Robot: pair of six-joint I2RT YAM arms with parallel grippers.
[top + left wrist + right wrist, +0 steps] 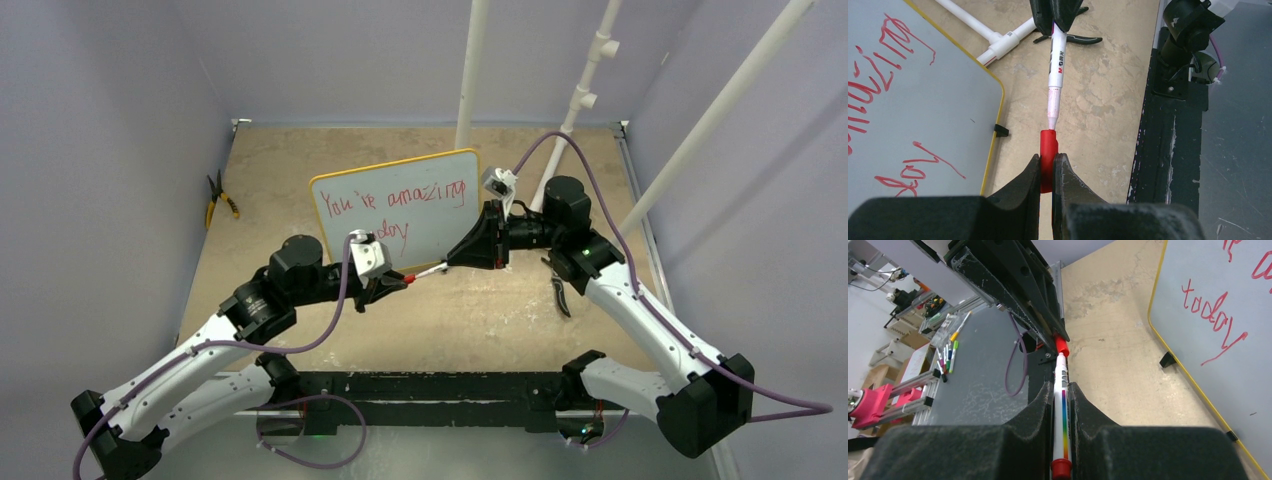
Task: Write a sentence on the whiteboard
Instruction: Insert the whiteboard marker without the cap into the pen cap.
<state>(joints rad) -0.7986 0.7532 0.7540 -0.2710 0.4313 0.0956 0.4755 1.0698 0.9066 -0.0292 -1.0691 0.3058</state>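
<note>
Left wrist view: the left gripper (1048, 166) is pinched tight on a red cap (1048, 146), one finger on each side of it, and the cap's open end points away from the camera. A white marker (1056, 60) comes down toward it, its pink-stained tip meeting the mouth of the cap; whether the tip is inside cannot be told. The right gripper (1062, 392) is clamped narrowly on the marker's barrel, with the rainbow-striped body running between its fingers and a red end plug behind them.

From above, both arms reach in from the near corners of the table (500, 310), elbows out and forearms bent toward the middle. The two grippers face each other, well above the tabletop, with the marker lying nearly level between them.

The whiteboard (440, 225) stands propped at a lean just behind the grippers, near the middle of the table, with "You're amazing today" on it in red. Yellow-handled pliers (218, 200) lie by the left wall.
</note>
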